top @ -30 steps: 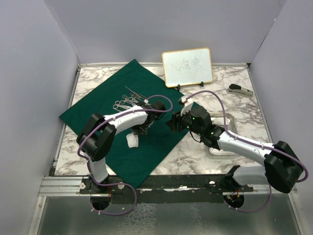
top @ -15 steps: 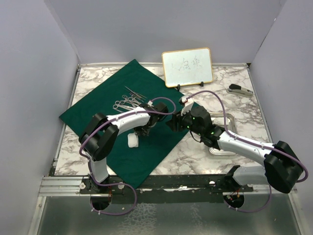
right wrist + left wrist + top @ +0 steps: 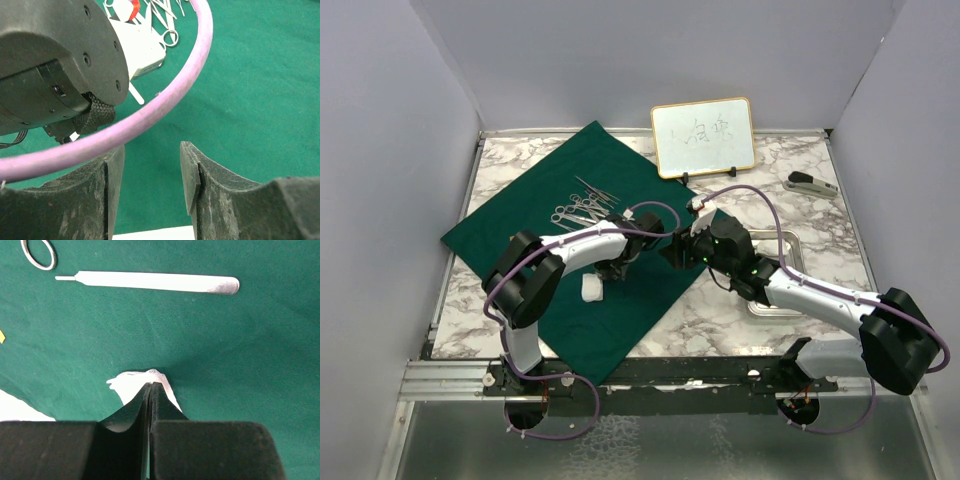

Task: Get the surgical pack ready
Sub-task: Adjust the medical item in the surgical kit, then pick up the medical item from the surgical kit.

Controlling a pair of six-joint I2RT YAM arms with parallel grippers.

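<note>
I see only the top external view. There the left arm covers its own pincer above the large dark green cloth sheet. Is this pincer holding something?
Observer: Yes. The left wrist view shows the left pincer shut on a corner of a white gauze square.
Operator: What lies in front of it?
Observer: A flat silver instrument handle lies on the dark green cloth sheet, apart from the gauze.
Operator: And the right pincer, is it free?
Observer: The right wrist view shows the right pincer open above the cloth, with nothing between its fingers.
</note>
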